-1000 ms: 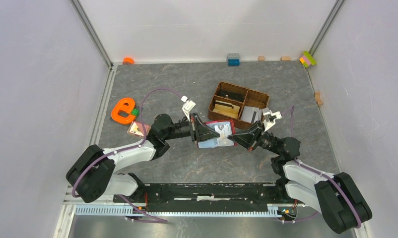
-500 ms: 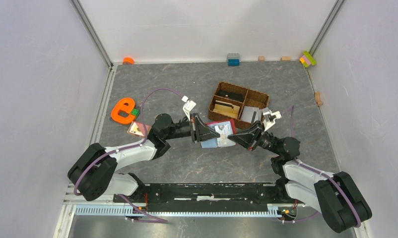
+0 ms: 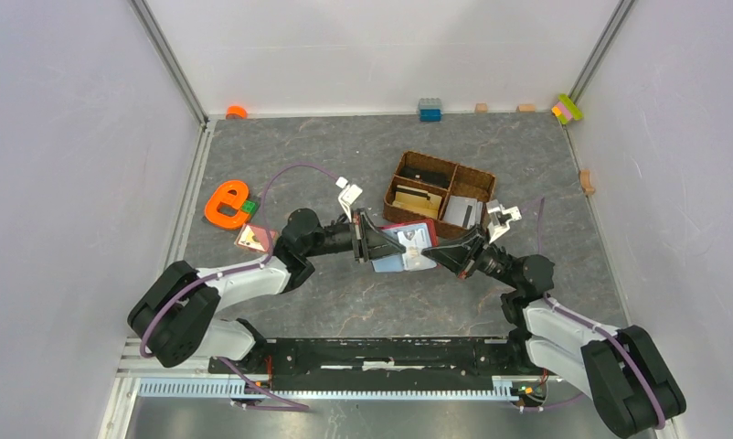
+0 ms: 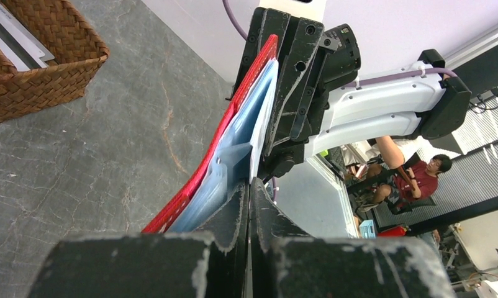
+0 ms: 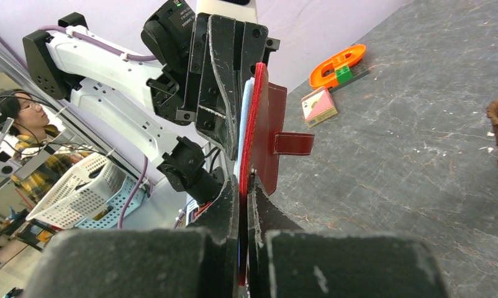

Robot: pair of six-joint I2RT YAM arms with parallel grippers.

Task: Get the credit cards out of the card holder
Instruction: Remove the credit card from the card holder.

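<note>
The dark red card holder [image 3: 401, 228] hangs open above the table between both grippers, its strap [image 5: 293, 143] sticking out. Light blue plastic card sleeves show on its inner side, edge-on in the left wrist view [image 4: 243, 130]. My left gripper [image 3: 372, 245] [image 4: 249, 181] comes from the left and is shut on a thin pale sleeve edge. My right gripper [image 3: 434, 251] [image 5: 243, 177] comes from the right and is shut on the card holder's red edge [image 5: 251, 124].
A brown wicker basket [image 3: 387, 194] [image 4: 48, 62] with compartments stands just behind the holder. An orange e-shaped toy [image 3: 226, 203] and a small pink tile [image 3: 253, 238] lie to the left. Small blocks [image 3: 430, 110] line the back wall.
Both grippers stay at the holder. The holder has shifted slightly between them, and the right gripper has edged a little to the right.
</note>
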